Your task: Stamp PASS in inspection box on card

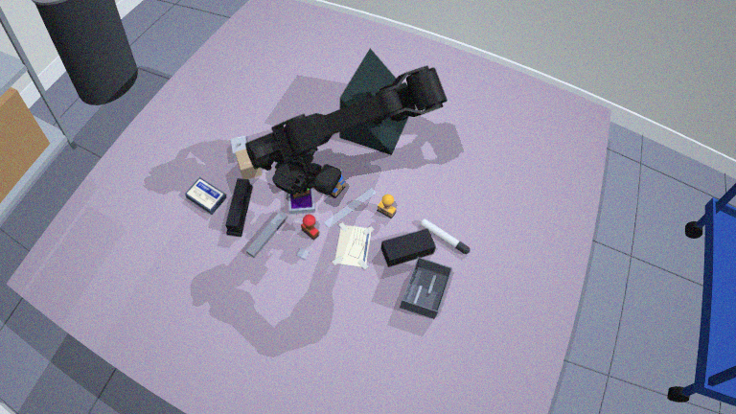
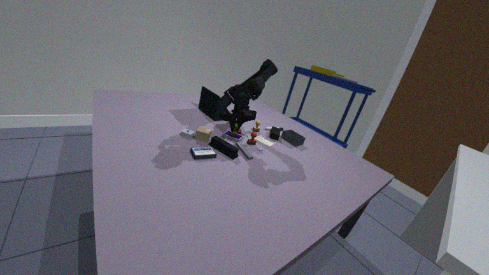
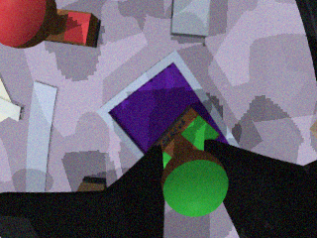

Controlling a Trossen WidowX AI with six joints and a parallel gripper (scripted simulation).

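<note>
My gripper (image 3: 182, 150) is shut on the green-topped stamp (image 3: 195, 187) (image 2: 235, 126), which is upright with dark lettering on the side of its base. The stamp's base is over one side of the purple ink pad (image 3: 154, 104) (image 1: 300, 203); whether it touches the ink is hard to tell. The cream card (image 1: 346, 249) (image 2: 265, 141) lies taped down, with a small outlined box; I make out no print in it. A red stamp (image 1: 309, 220) (image 2: 253, 135) (image 3: 20, 22) and a yellow stamp (image 1: 387, 201) (image 2: 257, 123) stand near the card. A blue stamp (image 1: 338, 187) is partly hidden by the arm.
A black bar (image 1: 239, 207) and a grey bar (image 1: 266, 234) lie beside the pad. A clear strip (image 1: 350, 207) lies between pad and card. A black block (image 1: 407, 247), an open tray (image 1: 403, 309) and a white marker (image 1: 442, 233) lie beyond the card. A labelled case (image 1: 205, 195) is left.
</note>
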